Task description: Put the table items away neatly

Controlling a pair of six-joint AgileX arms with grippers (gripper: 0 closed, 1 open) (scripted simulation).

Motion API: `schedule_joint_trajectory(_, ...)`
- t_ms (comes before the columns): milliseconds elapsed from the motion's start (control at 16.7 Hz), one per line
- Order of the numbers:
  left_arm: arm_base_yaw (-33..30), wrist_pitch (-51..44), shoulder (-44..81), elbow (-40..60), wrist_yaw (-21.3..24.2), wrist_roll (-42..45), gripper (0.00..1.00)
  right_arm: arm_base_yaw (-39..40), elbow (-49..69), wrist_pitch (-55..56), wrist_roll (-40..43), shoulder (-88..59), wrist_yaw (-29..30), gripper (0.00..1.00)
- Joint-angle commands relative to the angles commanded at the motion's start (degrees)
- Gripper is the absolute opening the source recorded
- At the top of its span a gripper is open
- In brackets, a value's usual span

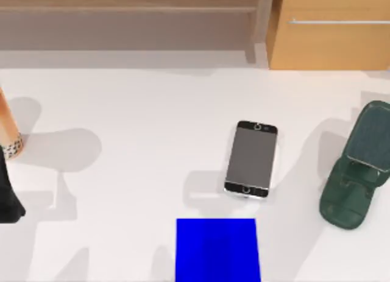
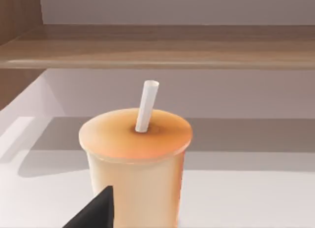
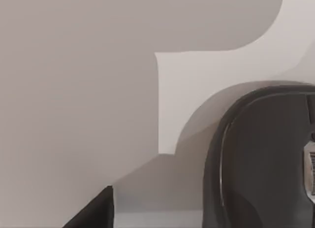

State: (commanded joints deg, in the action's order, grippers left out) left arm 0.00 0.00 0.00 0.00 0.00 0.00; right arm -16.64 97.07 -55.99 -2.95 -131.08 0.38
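Grey-screened black smartphone [image 1: 251, 159], blue mat [image 1: 217, 250], white table [image 1: 146, 123].

The tan-orange cylinder [image 1: 8, 131] is being cut off by the top view's left edge, with a speckled band and a narrow strip left visible. Its base is being cropped in the left wrist view. The mouse [image 3: 261, 159] is being truncated at the right wrist view's border. The blue patch [image 1: 217, 250] is being clipped at the top view's lower edge. The left gripper [image 1: 9, 197] is being cropped; finger state cannot be read.

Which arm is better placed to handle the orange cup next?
Left. The cup stands at the table's left edge, and the left wrist view shows it close ahead. The right hand is on the far side.
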Motion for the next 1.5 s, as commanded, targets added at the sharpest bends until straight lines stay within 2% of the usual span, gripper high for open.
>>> schedule_joint_trajectory(180,0.00,0.00,0.00,0.00,0.00,0.00,1.00,0.00,-0.04,0.05,0.00,-0.02,0.00,1.00)
schedule_joint_trajectory(960,0.00,0.00,0.00,0.00,0.00,0.00,1.00,0.00,-0.04,0.05,0.00,-0.02,0.00,0.02)
schedule_joint_trajectory(1500,0.00,0.00,0.00,0.00,0.00,0.00,1.00,0.11,0.03,-0.07,-0.12,0.29,-0.13,0.00)
